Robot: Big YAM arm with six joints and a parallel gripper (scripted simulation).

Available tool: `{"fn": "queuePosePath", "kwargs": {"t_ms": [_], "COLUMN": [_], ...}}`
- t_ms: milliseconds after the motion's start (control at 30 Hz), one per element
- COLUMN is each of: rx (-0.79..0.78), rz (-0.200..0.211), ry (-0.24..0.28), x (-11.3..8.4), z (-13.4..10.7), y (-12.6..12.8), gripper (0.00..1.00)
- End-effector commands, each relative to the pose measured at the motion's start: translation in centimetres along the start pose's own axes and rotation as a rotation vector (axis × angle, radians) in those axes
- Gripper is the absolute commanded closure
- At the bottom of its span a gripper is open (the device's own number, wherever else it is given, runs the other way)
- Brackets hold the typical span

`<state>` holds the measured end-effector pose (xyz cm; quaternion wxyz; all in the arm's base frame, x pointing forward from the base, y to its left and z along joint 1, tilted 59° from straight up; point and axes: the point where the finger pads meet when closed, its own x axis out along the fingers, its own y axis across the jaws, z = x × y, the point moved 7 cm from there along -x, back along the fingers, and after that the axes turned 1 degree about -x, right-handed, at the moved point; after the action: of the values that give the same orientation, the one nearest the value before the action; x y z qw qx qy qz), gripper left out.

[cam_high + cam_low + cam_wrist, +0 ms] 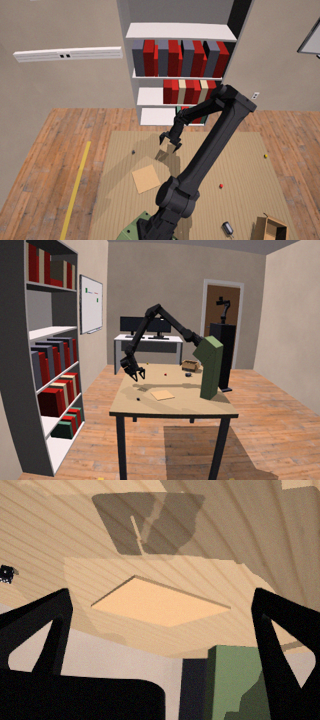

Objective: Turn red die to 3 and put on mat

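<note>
The small red die (221, 185) lies on the table to the right of my arm; it also shows in the exterior view (165, 374). The tan square mat (146, 178) lies flat on the table left of the arm's base and shows in the exterior view (162, 395) and the wrist view (160, 602). My gripper (170, 144) hangs open and empty above the table's far middle, beyond the mat (138, 375). A black die (133, 151) (138, 398) (7, 574) sits to the gripper's left. A yellow die (265, 155) (147, 363) sits at the far right. The dice's top faces are too small to read.
An open cardboard box (270, 228) stands at the near right corner, with a small dark object (227, 228) lying beside it. The green robot base (209, 366) stands at the table's near edge. A bookshelf (180, 69) stands behind the table.
</note>
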<state>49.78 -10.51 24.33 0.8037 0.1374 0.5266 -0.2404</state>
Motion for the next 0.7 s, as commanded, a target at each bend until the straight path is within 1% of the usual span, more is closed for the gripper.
{"fn": "queuePosePath", "kwargs": {"t_ms": [0, 67, 167, 200, 267, 300, 333, 367, 400, 500, 600, 667], "rx": [0.108, 0.241, 0.347, 0.369, 0.457, 0.463, 0.531, 0.553, 0.605, 0.719, 0.723, 0.865], "rz": [0.015, 0.042, 0.064, 0.069, 0.088, 0.089, 0.104, 0.109, 0.121, 0.148, 0.149, 0.184], "ry": [-0.038, -0.062, -0.084, -0.089, -0.110, -0.112, -0.129, -0.135, -0.150, -0.184, -0.185, -0.235], "x": [-0.7, -0.8, -0.9, -0.9, -1.0, -1.1, -1.2, -1.3, -1.4, -1.8, -1.9, -2.5], "z": [0.7, 1.0, 1.1, 1.1, 1.1, 1.1, 0.9, 0.9, 0.7, 0.2, 0.1, -0.9], "y": [-1.5, -5.0, -7.9, -8.5, -10.9, -11.0, -12.9, -13.5, -14.9, -18.0, -18.1, -22.0], "gripper": [0.00, 0.00, 0.00, 0.00, 0.00, 0.00, 0.00, 0.00, 0.00, 0.00, 0.00, 0.00]}}
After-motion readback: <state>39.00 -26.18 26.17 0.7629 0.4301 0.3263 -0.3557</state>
